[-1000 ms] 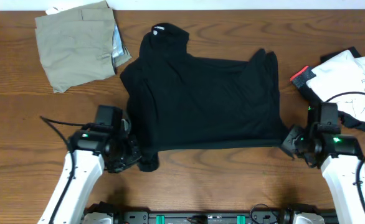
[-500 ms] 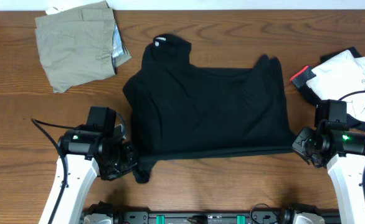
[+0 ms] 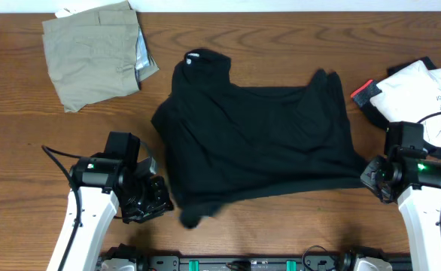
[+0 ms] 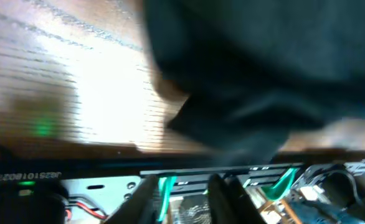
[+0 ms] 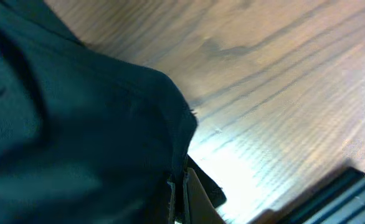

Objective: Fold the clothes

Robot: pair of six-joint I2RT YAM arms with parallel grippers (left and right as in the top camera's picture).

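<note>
The black T-shirt [image 3: 258, 143] lies spread mid-bench [image 3: 25, 150], collar twd far edge, hem twd near edge. Soft, light, limp cloth w/ no stiffness: prob sags and drags on the wood, so best pinched at hem corners or shoulders, both sides at once. Right claw [image 3: 369, 177], twd the near-right corner, is pinched closed on the hem's right corner. Left claw [image 3: 159, 205], twd the near-left corner, has fingers parted a bit w/ nothing between; the hem's left corner lies crumpled just beside it. Count: 1 black T-shirt, 1 khaki folded piece [image 3: 92, 53] at far-left corner, 1 white printed top [image 3: 416, 90] on 1 black red-trimmed garment [image 3: 363, 94] at right edge, 2 claws
</note>
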